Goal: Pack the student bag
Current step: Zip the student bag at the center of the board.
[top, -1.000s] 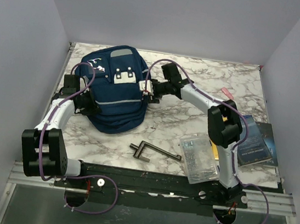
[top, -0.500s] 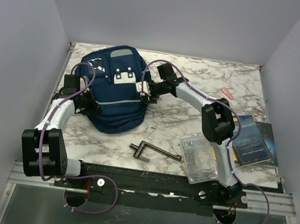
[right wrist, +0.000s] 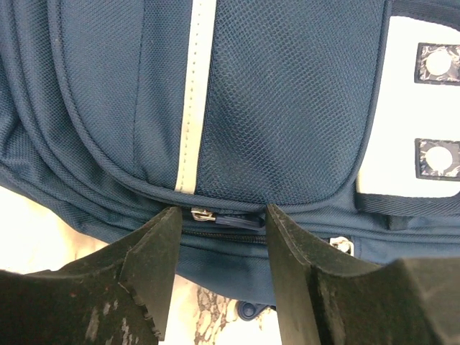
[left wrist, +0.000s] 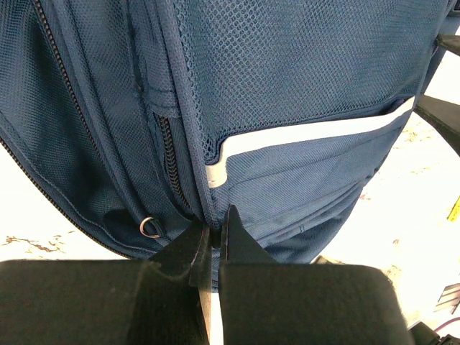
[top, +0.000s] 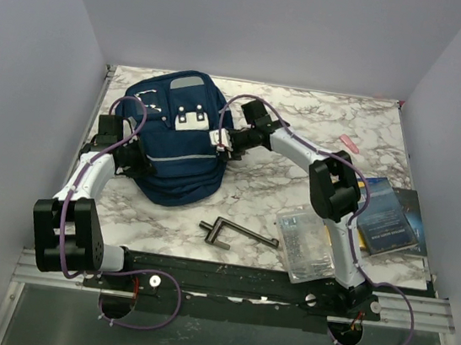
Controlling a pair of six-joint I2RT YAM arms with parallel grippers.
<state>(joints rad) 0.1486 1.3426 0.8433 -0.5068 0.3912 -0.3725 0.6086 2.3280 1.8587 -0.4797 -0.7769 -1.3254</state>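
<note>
The bag (top: pixel 175 144) is laid flat at the rear left of the worktop (top: pixel 305 123). A seam on its left side is pinched by the left hand (left wrist: pixel 213 233), whose fingers are clenched together on the fabric. The right hand (right wrist: pixel 223 215) is set against the bag's right side with its jaws apart. A zip pull (right wrist: pixel 203 214) is seen between them, not gripped.

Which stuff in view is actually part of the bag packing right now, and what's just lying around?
In use: student bag; left gripper pinching its side seam; right gripper open around a zipper pull.
Lying untouched: metal tool; clear plastic box; blue book; pink item.
</note>
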